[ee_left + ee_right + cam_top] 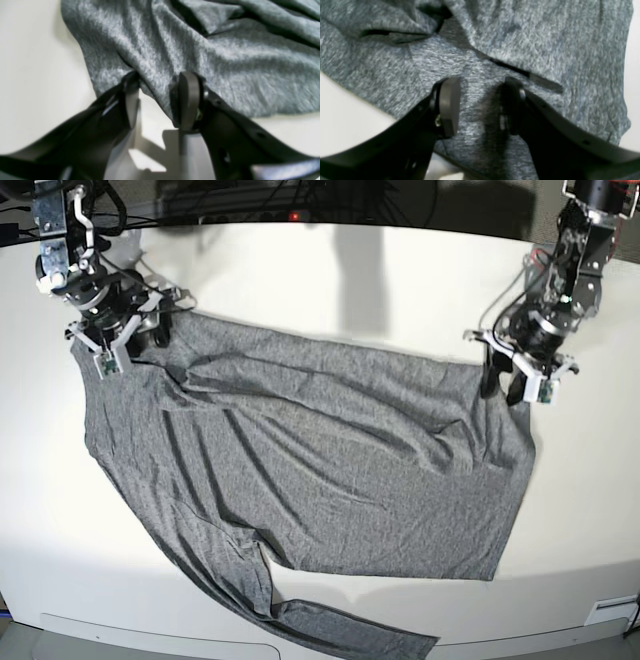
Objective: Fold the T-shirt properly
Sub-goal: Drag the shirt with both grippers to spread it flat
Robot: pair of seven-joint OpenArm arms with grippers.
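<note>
Looking at the heather-grey T-shirt [340, 515], I am finding it lying across the middle of the white table [590, 510], with its body spread broad and only loosely gathered. Ridges and wrinkles are running across its upper part in the base view, and smaller creases are fanning down through the body. The lower hem [420, 573] is lying fairly straight toward the right of that view. One long sleeve [350, 627] is trailing beyond the hem toward the bottom of the view, bent and untucked. The other sleeve I am not making out clearly.

Assessing progress, I am rating the task as early: the garment is lying out on the work surface, but I am seeing no neat, flat fold. Judging what is left, I am counting these operations: smoothing the ridges, bringing both sleeves in over the body, then folding the body into a compact rectangle.

Moving outward, I am reading the left gripper [160, 100] at the upper edge, jaws standing apart, with a raised ridge of cloth passing between them and no clamp visible. The right gripper [481, 105] is standing over the opposite upper corner, jaws wide, with fabric lying beneath and between the fingers. Neither is showing a firm hold.
</note>
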